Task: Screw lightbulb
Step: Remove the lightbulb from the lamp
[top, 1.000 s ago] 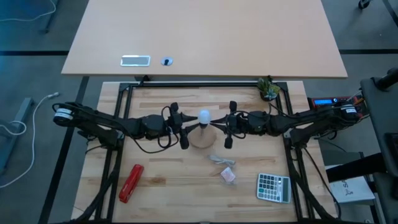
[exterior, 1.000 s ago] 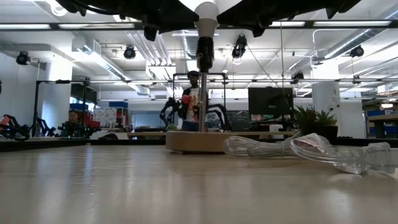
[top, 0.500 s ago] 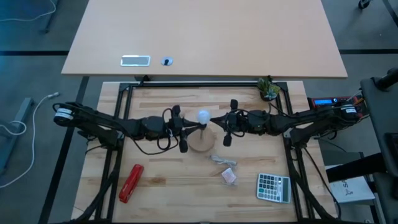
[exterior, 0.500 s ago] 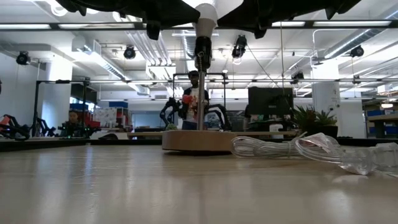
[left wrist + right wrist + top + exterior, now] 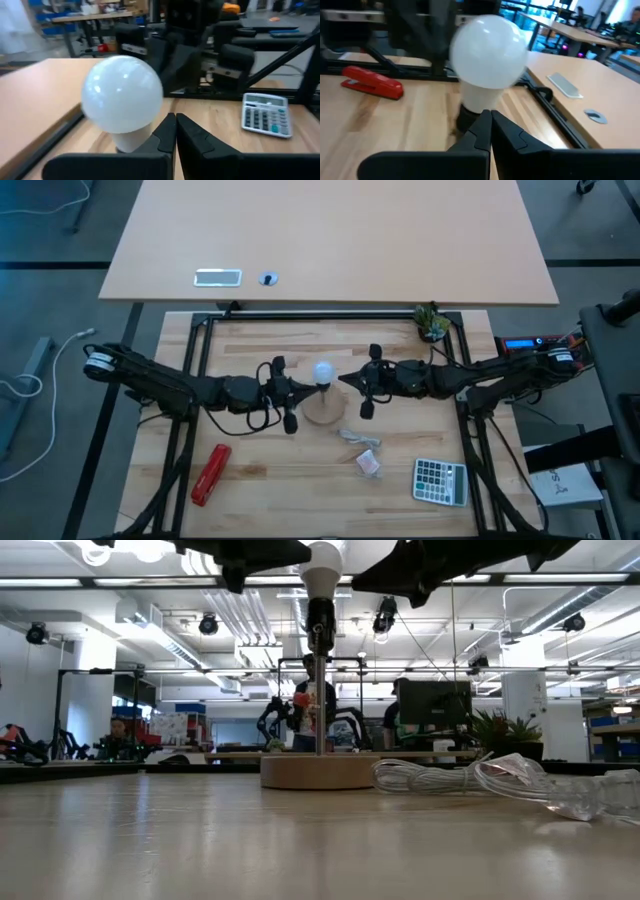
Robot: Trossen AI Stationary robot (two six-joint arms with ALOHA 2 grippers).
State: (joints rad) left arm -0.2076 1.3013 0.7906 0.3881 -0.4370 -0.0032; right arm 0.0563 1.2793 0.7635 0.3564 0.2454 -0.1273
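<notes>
White and frosted, the lightbulb (image 5: pixel 323 371) is sitting on a thin post above the round wooden base (image 5: pixel 322 406), likely in its socket. Left gripper (image 5: pixel 299 388) and right gripper (image 5: pixel 345 378) are flanking it, fingers pressed together, gripping nothing, perhaps steadying it.

A robotics lab or workshop. The low view looks across a wooden table (image 5: pixel 200 840) into a large open hall with strip lights (image 5: pixel 90 582) and exposed ducts (image 5: pixel 240 615) on the ceiling, black spotlights (image 5: pixel 208 624) on rails, and rows of benches (image 5: pixel 100 755) carrying monitors (image 5: pixel 435 703) and other robot arms (image 5: pixel 20 740). A person (image 5: pixel 118 732) sits at a far bench. From above, a black metal frame (image 5: pixel 330 316) edges the table, with a cable (image 5: pixel 30 380) loose on the grey floor (image 5: pixel 50 470).
</notes>
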